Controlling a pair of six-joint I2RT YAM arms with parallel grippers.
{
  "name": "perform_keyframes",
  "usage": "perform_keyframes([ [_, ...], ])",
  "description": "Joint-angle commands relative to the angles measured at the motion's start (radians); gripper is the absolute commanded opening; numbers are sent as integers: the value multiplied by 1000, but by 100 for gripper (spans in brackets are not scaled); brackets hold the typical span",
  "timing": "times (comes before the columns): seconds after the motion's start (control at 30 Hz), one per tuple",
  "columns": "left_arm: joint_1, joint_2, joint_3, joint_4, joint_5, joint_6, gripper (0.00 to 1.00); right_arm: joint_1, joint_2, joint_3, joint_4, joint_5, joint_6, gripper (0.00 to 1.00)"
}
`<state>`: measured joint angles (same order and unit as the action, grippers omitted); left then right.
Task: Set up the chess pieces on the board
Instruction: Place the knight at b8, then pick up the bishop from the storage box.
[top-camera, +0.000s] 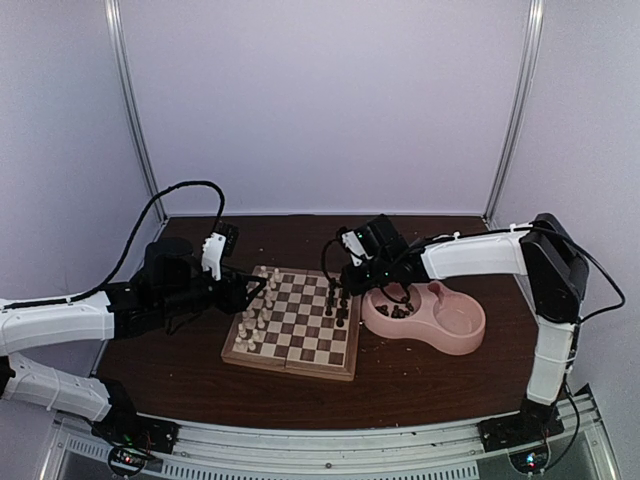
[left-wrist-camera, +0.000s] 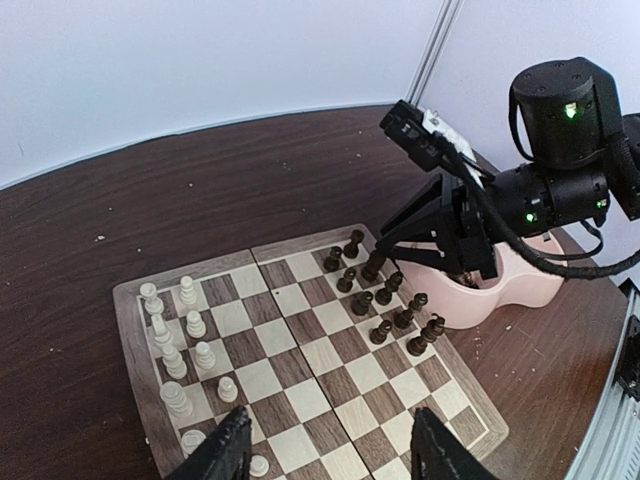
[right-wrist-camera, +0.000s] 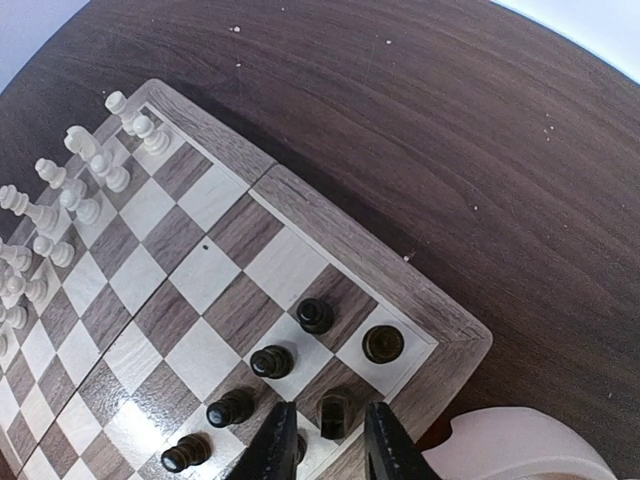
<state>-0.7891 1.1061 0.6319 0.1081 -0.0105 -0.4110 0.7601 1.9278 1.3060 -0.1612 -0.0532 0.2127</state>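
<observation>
I judge right pincer (right-wrist-camera: 330, 428) is seating dark piece (right-wrist-camera: 335, 410) at bottom centre: narrowly parted astride it, apparently not gripping. My left pincer (left-wrist-camera: 328, 432) is half-open and empty, hovers over board (left-wrist-camera: 128, 340).

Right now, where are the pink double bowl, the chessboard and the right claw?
pink double bowl (top-camera: 445, 346), top external view, on its near outer wall.
chessboard (top-camera: 300, 320), top external view, on bare middle squares.
right claw (right-wrist-camera: 330, 410), right wrist view, midway between its fingertips.
</observation>
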Motion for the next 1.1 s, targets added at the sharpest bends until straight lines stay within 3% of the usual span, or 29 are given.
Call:
perform_keyframes([
  [0.0, -2, 2, 5, 50, 10, 6, 55, -5, -53, -13, 17, -5, -5, 26],
  [0.37, -2, 2, 6, 43, 10, 12, 55, -6, -196, -118, 4, 102, 31, 29],
  [0.57, -2, 5, 6, 41, 10, 20, 55, -17, -237, -180, -93, 180, 115, 34],
  [0.97, -2, 18, 7, 46, 27, 19, 55, -66, -141, -203, -149, 252, 163, 43],
  [1.07, -4, 26, 13, 43, 50, 16, 55, -96, -84, -191, -153, 189, 181, 44],
])
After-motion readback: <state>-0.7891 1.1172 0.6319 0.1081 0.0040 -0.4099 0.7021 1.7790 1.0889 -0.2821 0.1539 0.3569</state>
